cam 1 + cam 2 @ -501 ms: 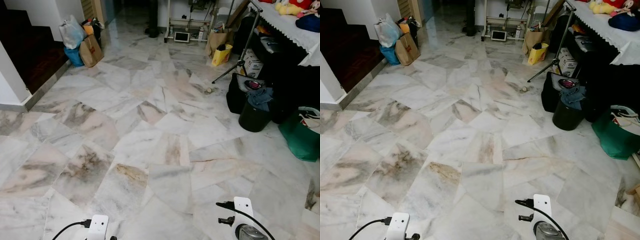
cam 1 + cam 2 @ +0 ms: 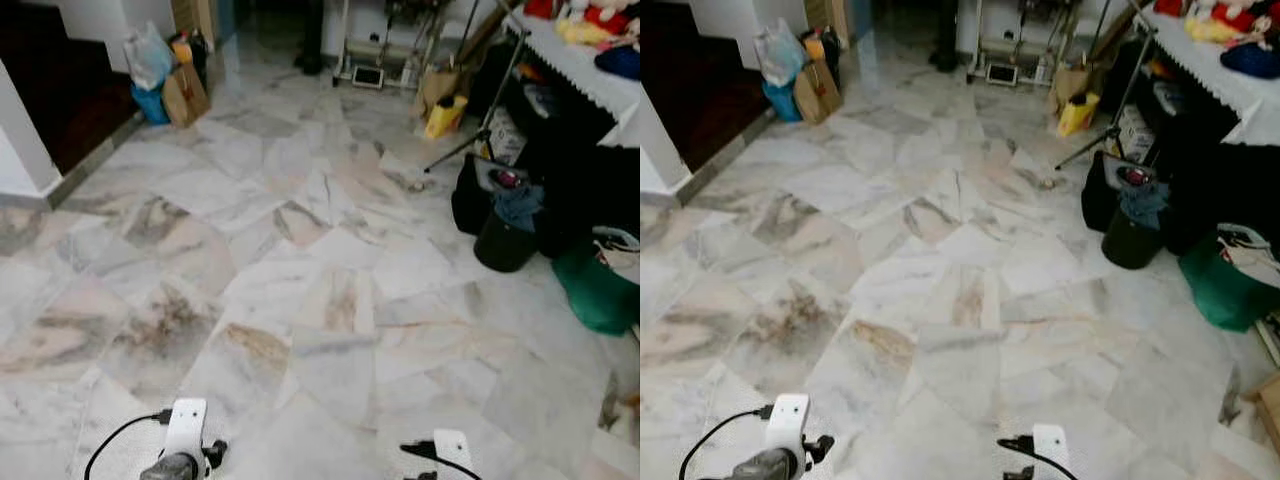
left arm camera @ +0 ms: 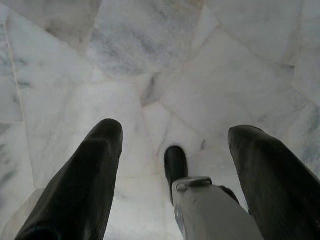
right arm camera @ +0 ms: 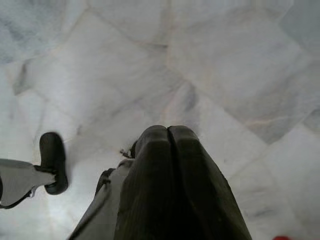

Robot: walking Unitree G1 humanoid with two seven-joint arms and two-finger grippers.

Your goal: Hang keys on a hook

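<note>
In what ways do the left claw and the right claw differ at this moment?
The left claw has its two black fingers spread wide apart, with marble floor visible between them; the right claw has its fingers pressed together with no gap. Both point down at the floor, and nothing shows between the fingers of either.

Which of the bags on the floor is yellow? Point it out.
The small yellow bag near the tripod's foot, at the far right. The brown paper bag and blue bag stand by the far left wall; the green bag sits nearer, on the right.
</note>
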